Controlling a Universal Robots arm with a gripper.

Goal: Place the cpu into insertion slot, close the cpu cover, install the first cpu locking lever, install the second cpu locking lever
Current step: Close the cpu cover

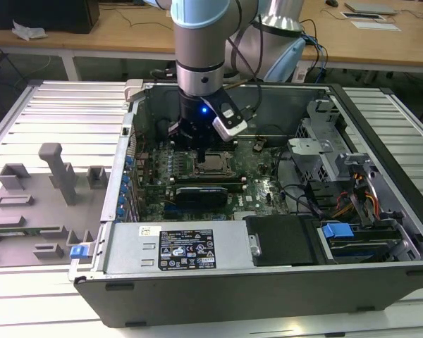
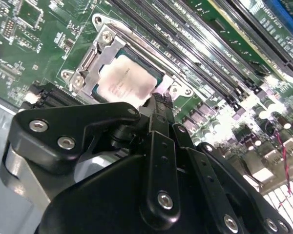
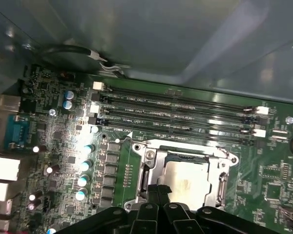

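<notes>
Open computer case (image 1: 197,299) lies on its side on a slatted metal table (image 1: 56,105); the arm reaches down into it from above, over the motherboard (image 3: 263,180).

The gripper (image 2: 158,100) sits low over the processor socket, seen in the exterior view (image 1: 200,149) and the first wrist view (image 3: 158,191); its black fingers (image 2: 161,146) are brought fully together, tip to tip, with nothing held between them.

The cpu (image 2: 123,84) rests seated in the socket, pale metal top upward, also seen in the first wrist view (image 3: 185,180) and the exterior view (image 1: 216,164).

The cpu cover (image 3: 223,181) appears to lie flat about the chip, its window framing the metal top; the position of the locking levers cannot be determined.

The joined fingertips stand at the edge of the chip, on the frame's border; actual contact cannot be confirmed.

Four memory slots (image 3: 176,112) run alongside the socket, just beside the cover.

A long black card (image 1: 201,191) lies near the socket, toward the labelled metal box (image 1: 187,248).

Grey fixtures (image 1: 56,169) stand on the table at the exterior view's left, close beside the case.
</notes>
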